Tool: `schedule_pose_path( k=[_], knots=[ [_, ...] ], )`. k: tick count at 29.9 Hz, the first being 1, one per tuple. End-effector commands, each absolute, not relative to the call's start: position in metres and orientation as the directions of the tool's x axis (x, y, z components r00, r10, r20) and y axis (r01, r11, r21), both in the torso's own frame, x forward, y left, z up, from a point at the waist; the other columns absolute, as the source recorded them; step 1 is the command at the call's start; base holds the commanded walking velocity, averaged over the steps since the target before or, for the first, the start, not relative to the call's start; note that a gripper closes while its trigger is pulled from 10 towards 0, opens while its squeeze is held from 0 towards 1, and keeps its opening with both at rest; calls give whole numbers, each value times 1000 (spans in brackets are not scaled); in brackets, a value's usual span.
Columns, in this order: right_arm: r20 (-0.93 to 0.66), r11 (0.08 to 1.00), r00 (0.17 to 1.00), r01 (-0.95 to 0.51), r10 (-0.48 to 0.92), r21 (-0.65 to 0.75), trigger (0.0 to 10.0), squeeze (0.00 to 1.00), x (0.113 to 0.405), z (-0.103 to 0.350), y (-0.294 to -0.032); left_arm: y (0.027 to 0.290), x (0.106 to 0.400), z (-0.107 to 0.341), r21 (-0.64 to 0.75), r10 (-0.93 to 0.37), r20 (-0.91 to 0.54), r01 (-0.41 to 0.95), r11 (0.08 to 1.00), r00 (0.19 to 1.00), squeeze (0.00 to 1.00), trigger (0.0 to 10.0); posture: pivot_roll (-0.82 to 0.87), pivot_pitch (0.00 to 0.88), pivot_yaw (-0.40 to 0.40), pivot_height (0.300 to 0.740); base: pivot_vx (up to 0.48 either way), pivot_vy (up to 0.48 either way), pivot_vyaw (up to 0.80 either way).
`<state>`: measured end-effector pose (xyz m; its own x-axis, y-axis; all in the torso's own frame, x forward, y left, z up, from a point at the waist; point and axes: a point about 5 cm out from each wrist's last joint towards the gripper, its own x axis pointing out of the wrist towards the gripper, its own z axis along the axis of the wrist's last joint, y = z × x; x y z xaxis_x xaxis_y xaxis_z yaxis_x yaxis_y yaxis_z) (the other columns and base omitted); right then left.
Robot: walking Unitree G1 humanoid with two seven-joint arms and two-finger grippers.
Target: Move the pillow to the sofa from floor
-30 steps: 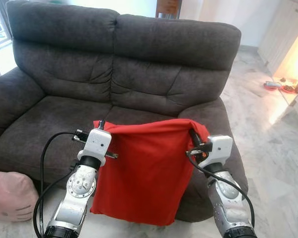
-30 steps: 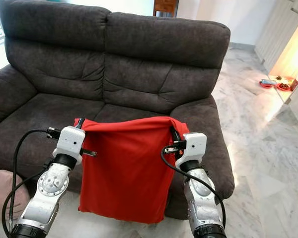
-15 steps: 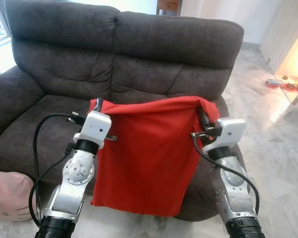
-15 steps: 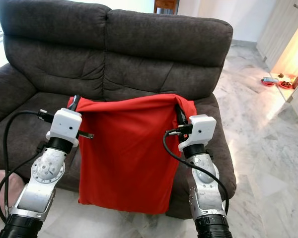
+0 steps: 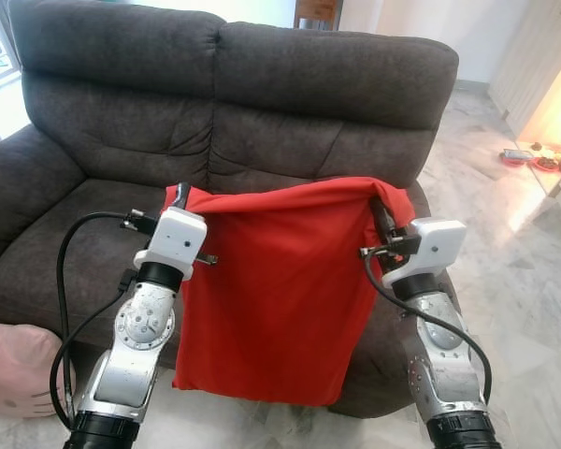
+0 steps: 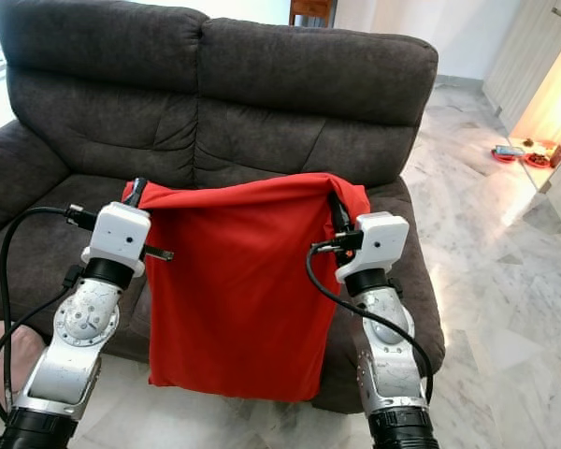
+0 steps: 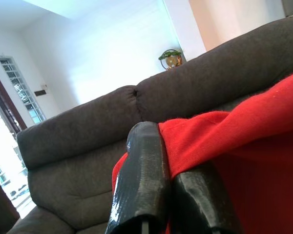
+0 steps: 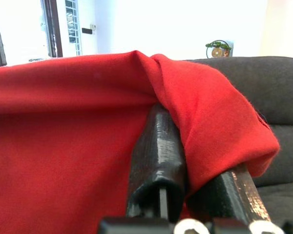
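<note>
— Where's the red pillow point(image 5: 276, 290) right now?

— Hanging between the two grippers, in front of the dark grey sofa point(image 5: 234, 103). Each one has a top corner: the left gripper point(image 5: 180, 195) is clamped on the corner at its own side, the right gripper point(image 5: 378, 211) on the opposite corner. The cloth stretches from one to the other and droops below both, its lower edge down by the front of the seat.

— Are the fingers really closed on it?

— Yes. In the left wrist view the two black fingers point(image 7: 141, 185) sit pressed together with red fabric pinched between them, and the right wrist view shows the same, the fabric folded over the fingers point(image 8: 158, 161).

— Anything else near the arms?

— A pink cushion point(image 5: 14, 369) lies on the floor below and outside the left arm. Beyond the right gripper, well apart, pale marble floor point(image 5: 533, 281) runs off toward some small objects by the wall, too small to identify.
</note>
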<state>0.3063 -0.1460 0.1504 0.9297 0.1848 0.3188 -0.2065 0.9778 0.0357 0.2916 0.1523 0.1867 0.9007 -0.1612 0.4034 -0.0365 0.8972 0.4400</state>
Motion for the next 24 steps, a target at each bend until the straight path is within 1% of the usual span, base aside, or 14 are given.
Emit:
schedule_pose_path(
  k=[1,24],
  knots=[
    [423,984,896,-169,133,48,10000,0,304,175,-154,156,288,208,427,-144,484,-89,900,863,0,10000,119,6,-69,740,0,0,0],
    [427,981,891,-189,152,46,10000,0,300,179,-147,154,288,210,431,-155,490,-84,898,858,0,10000,121,0,-71,740,0,0,0]
  ],
)
